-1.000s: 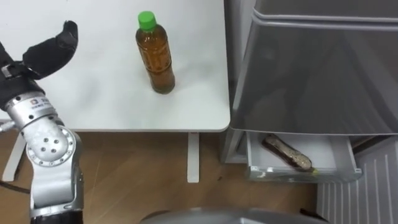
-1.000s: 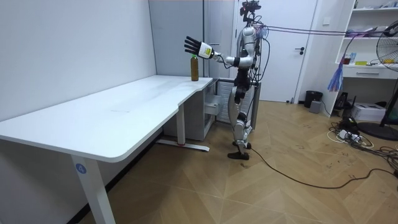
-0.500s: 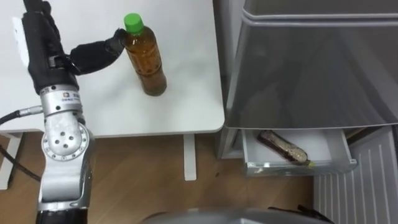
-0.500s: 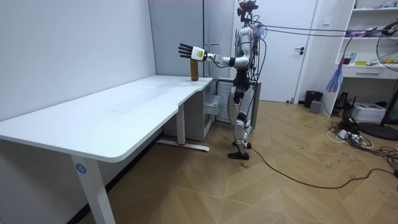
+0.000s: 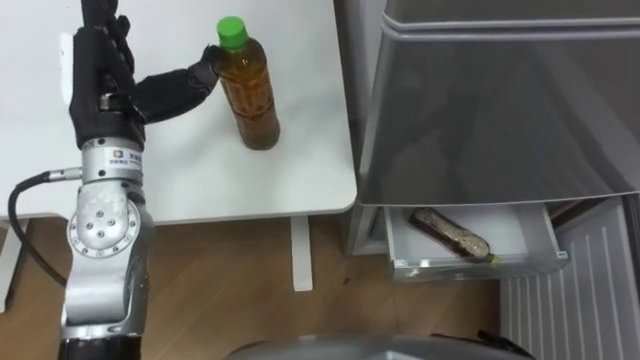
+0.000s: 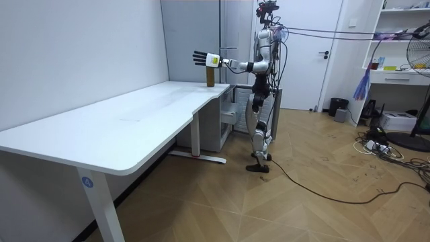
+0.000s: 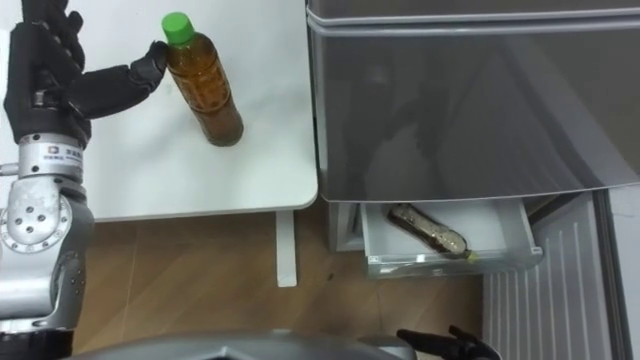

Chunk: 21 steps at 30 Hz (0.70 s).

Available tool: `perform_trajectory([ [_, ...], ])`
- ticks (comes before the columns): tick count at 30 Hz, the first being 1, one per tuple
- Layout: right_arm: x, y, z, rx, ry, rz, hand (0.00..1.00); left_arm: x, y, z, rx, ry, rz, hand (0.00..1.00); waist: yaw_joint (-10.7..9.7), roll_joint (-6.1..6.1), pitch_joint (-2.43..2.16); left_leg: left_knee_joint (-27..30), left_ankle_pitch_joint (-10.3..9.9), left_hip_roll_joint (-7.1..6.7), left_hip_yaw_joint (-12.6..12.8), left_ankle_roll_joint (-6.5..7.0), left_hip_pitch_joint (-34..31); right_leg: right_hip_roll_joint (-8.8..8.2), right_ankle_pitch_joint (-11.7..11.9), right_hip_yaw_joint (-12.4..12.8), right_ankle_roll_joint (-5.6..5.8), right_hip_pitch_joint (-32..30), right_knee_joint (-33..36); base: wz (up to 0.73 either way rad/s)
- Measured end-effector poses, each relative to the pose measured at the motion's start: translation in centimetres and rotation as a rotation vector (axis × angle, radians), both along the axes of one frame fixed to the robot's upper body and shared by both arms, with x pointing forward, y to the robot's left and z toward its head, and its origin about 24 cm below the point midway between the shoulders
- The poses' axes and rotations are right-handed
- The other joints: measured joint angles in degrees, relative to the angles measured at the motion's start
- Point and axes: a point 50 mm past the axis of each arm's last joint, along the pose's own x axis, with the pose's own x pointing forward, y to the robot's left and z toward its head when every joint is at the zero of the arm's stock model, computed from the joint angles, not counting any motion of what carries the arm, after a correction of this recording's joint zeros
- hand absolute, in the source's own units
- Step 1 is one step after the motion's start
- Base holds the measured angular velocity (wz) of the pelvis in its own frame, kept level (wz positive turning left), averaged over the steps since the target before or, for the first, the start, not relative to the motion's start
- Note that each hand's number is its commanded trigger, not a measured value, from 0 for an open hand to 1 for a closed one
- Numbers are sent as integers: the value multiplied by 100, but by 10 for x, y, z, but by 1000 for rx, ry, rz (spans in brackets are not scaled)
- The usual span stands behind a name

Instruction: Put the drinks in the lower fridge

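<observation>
The left hand [image 5: 102, 78] has swung in from well apart, its thumb now at the bottle [image 5: 250, 95].

Our left hand [image 5: 100, 85] was black, with segmented, rubbery-looking fingers and a white tag at its back. Below it, our silver wrist bore a small printed label, then a rounded metal joint dotted with screws. A dark cable looped beside it.
</observation>
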Motion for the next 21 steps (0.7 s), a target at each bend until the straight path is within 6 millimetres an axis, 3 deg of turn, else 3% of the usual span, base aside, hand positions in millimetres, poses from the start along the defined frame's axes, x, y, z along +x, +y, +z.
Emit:
perform_trajectory([
  [21,0,1,0,12,3,15,0,0,1,-8,-31,46,-20,0,15,-66,-11,6,0,2,37,0,65,-2,0,-7,0,17,7,0],
])
